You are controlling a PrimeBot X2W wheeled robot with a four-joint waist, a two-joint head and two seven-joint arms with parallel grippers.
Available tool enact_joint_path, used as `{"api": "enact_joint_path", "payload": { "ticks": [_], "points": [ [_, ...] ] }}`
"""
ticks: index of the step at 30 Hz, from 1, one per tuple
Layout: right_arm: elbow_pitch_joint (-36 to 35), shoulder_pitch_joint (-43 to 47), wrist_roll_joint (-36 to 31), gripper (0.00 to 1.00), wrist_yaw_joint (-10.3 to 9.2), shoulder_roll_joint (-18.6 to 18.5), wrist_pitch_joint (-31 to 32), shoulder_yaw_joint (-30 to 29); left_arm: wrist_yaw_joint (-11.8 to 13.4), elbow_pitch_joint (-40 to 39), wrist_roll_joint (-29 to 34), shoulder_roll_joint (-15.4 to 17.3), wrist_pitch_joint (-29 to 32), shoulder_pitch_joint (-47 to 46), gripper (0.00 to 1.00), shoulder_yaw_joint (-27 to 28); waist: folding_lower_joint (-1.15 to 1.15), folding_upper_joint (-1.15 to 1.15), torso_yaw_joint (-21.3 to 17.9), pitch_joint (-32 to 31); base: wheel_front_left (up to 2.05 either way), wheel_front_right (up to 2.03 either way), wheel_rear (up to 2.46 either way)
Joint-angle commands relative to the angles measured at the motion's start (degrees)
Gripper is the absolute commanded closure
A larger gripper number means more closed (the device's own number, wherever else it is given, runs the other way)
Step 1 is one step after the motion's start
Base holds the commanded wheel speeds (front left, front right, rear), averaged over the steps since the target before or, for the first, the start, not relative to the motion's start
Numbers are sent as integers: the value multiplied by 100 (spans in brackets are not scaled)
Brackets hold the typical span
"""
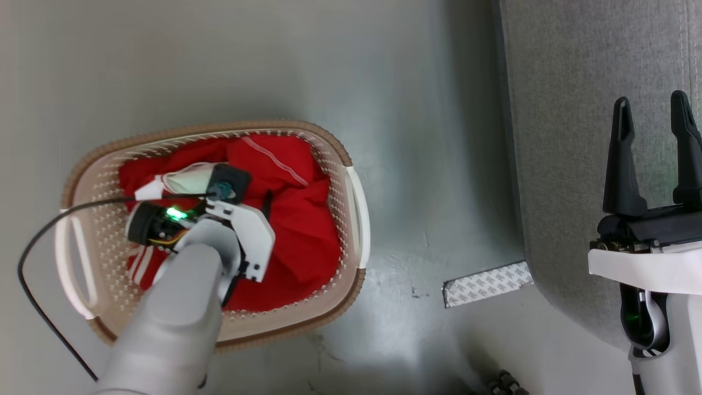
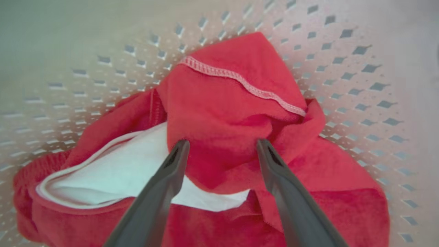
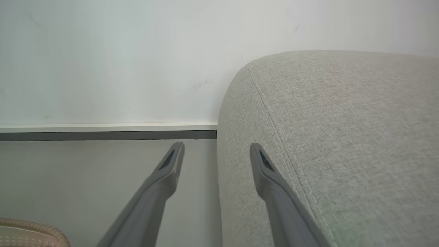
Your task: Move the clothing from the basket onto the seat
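Observation:
The basket (image 1: 219, 129) stands on the floor at the left, holding the crumpled red clothing (image 1: 296, 230). My left arm (image 1: 181, 291) reaches down into it. In the left wrist view my left gripper (image 2: 221, 147) is open, its fingers (image 2: 171, 168) straddling a raised red fold (image 2: 223, 103) with white stitching, beside a white panel (image 2: 120, 171). The perforated basket wall (image 2: 343, 68) lies behind. My right gripper (image 1: 651, 104) is open and empty above the grey seat (image 1: 576, 109). In the right wrist view the right gripper (image 3: 216, 147) hangs over the rounded corner of the seat (image 3: 343, 137).
A strip of patterned tape (image 1: 488, 283) lies on the grey floor between basket and seat. A black cable (image 1: 33, 241) loops left of the basket. A pale wall with a baseboard (image 3: 103, 132) stands beyond the seat. The basket rim (image 3: 34, 228) shows at the lower left.

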Motion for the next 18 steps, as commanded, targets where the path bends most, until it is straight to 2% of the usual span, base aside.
{"api": "enact_joint_path", "payload": {
  "ticks": [1,3,18],
  "points": [
    [-24,-70,63,0,-12,27,4,-2,39,72,8,70,-41,-121,0,7,-1,0,-57,75,0,0,0],
    [-8,-86,74,0,-12,33,4,25,118,170,23,100,-59,-212,0,4,-1,0,-91,134,0,0,0],
    [-50,-53,3,0,-12,18,6,100,250,876,-7,-7,-237,-874,0,-170,-1,0,-191,571,0,0,0]
  ]
}}
